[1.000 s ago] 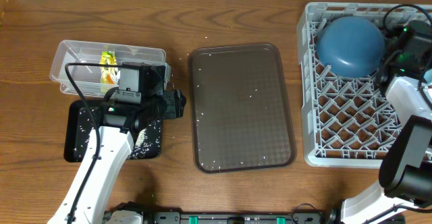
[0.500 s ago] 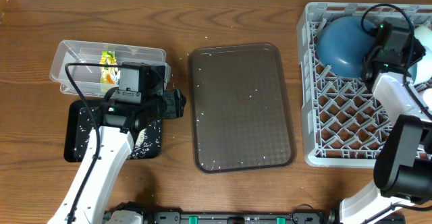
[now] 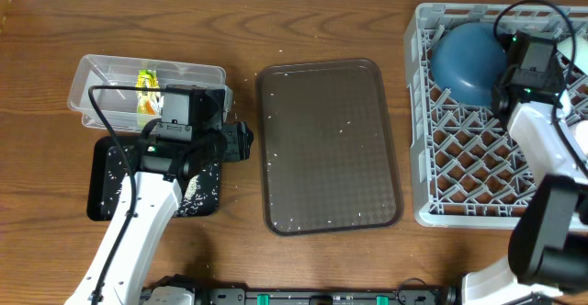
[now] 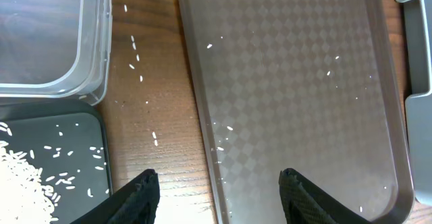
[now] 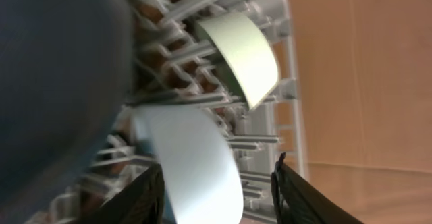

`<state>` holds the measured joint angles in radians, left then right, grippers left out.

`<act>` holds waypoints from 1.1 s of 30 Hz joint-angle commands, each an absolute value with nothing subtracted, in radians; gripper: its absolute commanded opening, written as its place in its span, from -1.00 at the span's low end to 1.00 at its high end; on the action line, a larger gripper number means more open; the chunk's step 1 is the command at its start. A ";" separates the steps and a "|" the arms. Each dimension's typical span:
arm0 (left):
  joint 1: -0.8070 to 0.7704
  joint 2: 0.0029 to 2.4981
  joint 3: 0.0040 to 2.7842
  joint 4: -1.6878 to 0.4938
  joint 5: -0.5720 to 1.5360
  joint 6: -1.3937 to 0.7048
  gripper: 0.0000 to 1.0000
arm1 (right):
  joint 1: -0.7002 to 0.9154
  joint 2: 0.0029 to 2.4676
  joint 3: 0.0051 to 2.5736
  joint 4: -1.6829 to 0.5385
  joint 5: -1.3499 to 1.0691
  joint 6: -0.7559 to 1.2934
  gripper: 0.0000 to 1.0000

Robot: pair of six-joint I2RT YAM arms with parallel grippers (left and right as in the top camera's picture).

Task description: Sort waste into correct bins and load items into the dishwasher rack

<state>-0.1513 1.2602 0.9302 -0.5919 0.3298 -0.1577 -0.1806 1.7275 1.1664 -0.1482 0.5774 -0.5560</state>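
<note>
The dishwasher rack (image 3: 469, 158) stands at the right with the dark-blue dish (image 3: 469, 62) propped in its back corner. My right gripper (image 5: 219, 166) is open over the pegs. The white bowl (image 5: 192, 163) stands on edge between its fingers, close to the left one and clear of the right. A mint-green bowl (image 5: 239, 55) leans in the pegs just beyond. My left gripper (image 4: 216, 177) is open and empty, low over the table between the black tray (image 4: 67, 143) and the brown tray. Rice (image 4: 20, 177) lies in the black tray. The clear tub (image 3: 101, 71) holds the yellow-green wrapper (image 3: 147, 83).
The brown serving tray (image 3: 326, 144) lies in the middle with a few rice grains on it. More grains (image 4: 135, 55) are scattered on the wood between it and the tub. The rack's front half (image 3: 478, 186) shows mostly bare pegs.
The right arm has shifted left along the back of the rack and its jaws have parted around the white bowl. The left arm has not moved.
</note>
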 commanded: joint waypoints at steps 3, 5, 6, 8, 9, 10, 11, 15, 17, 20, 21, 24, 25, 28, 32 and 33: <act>-0.147 1.256 0.940 -0.585 0.323 -0.155 0.20 | -0.176 1.645 1.164 -0.249 0.270 -0.248 0.22; -0.147 1.256 0.940 -0.577 0.323 -0.155 0.20 | -0.176 1.633 1.164 -0.277 0.116 -0.173 0.36; -0.147 1.256 0.940 -0.570 0.323 -0.155 0.20 | -0.176 1.628 1.164 -0.281 0.030 -0.150 0.36; -0.147 1.256 0.941 -0.549 0.315 -0.155 0.20 | -0.176 1.624 1.164 -0.276 -0.117 -0.108 0.36; -0.147 1.256 0.941 -0.535 0.306 -0.155 0.25 | -0.176 1.623 1.164 -0.268 -0.180 -0.088 0.37; -0.147 1.256 0.945 -0.526 0.290 -0.155 0.36 | -0.176 1.621 1.165 -0.259 -0.228 -0.060 0.37; -0.147 1.258 0.954 -0.524 0.267 -0.155 0.41 | -0.176 1.621 1.168 -0.252 -0.261 -0.035 0.40; -0.146 1.267 1.017 -0.560 0.204 -0.155 0.60 | -0.178 1.621 1.219 -0.321 -0.266 -0.012 0.72; -0.135 1.268 1.048 -0.601 0.200 -0.154 0.64 | -0.183 1.621 1.269 -0.419 -0.231 -0.012 0.98; -0.104 1.267 1.089 -0.696 0.200 -0.152 0.73 | -0.205 1.617 1.353 -0.597 -0.191 -0.011 0.99; -0.088 1.266 1.098 -0.740 0.200 -0.152 0.74 | -0.221 1.609 1.375 -0.658 -0.192 -0.011 0.98; -0.051 1.254 1.101 -0.833 0.201 -0.152 0.74 | -0.264 1.574 1.376 -0.717 -0.195 0.016 0.98; -0.041 1.249 1.101 -0.857 0.201 -0.151 0.75 | -0.283 1.559 1.371 -0.724 -0.196 0.030 0.99; -0.033 1.206 1.097 -0.892 0.201 -0.101 0.75 | -0.337 1.497 1.334 -0.726 -0.211 0.037 0.98; -0.039 1.086 1.058 -0.880 0.201 -0.044 0.75 | -0.382 1.391 1.232 -0.686 -0.244 0.037 0.99; -0.039 1.041 1.039 -0.871 0.201 -0.029 0.75 | -0.384 1.353 1.188 -0.657 -0.243 0.037 0.99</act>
